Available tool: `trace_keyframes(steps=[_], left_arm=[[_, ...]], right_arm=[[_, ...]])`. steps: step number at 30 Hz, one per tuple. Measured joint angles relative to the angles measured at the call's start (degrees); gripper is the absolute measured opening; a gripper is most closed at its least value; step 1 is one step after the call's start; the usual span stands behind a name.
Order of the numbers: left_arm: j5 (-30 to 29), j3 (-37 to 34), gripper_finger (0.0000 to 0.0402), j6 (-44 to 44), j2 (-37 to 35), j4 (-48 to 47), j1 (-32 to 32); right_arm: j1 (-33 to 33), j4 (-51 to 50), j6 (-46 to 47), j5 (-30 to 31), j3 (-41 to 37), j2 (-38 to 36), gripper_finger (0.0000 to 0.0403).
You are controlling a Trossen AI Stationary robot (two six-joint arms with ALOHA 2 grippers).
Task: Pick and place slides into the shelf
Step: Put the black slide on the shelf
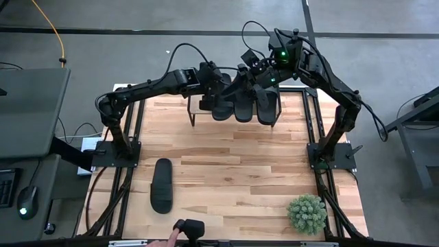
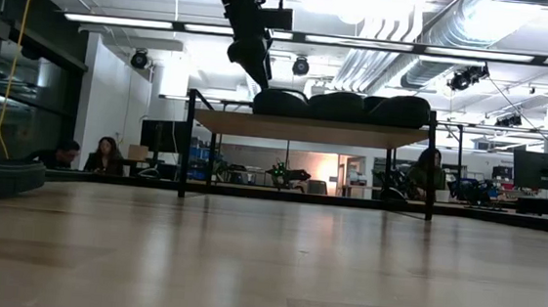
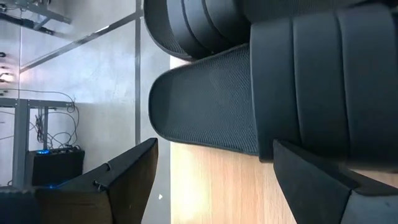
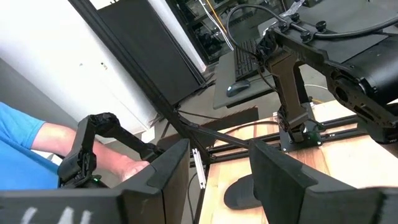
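Three slides (image 1: 236, 103) sit side by side on the shelf (image 1: 199, 104) at the far edge of the bench (image 1: 233, 171), long axes running near-to-far. The fourth slide (image 1: 162, 185) lies flat on the bench, left of centre and toward the near edge, well apart from the shelf, long axis also near-to-far.

Left end effector (image 1: 218, 81) is over the left end of the shelf, at the leftmost shelved slide (image 3: 211, 99). Fingers (image 3: 124, 180) are apart, beside that slide with nothing clamped, so it looks like a finished release.

Right end effector (image 1: 264, 77) is up over the right side of the shelf, above the slides. Fingers (image 4: 283, 180) stand apart with nothing between them.

Key relation: the remaining slide lies back toward the near edge and well to the left of the left end effector, on the left arm's side of the bench. The left arm is clearly nearer; the right would have to cross over. My read is three of four placed, with the left arm next to pull back off the shelf and come down across the slide's width.

A person's hand (image 1: 164, 241) on a black device (image 1: 191, 228) shows at the near edge; a small potted plant (image 1: 306, 213) sits near-right.
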Motion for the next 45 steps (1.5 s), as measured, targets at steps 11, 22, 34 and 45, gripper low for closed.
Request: trace_keyframes(steps=[11, 22, 34, 45], left_arm=[[-1.3, 0.0, 0.0298, -0.2, 0.0, 0.6, 0.0], [-5.5, 0.0, 0.0298, -0.4, -3.3, -2.3, 0.0], [-6.5, 0.0, 0.0298, -5.5, -11.6, -8.1, 0.0], [-6.4, 0.0, 0.0298, -12.9, -18.1, -18.5, 0.0]], right_arm=[[0.0, 0.0, 0.0, 0.0, 0.0, 0.0, 0.0158], [0.0, 0.0, -0.1, 0.0, 0.0, 0.0, 0.0158], [0.0, 0.0, -1.7, 0.7, 0.0, 0.0, 0.0158], [0.0, 0.0, -1.6, 0.7, 0.0, 0.0, 0.0158]])
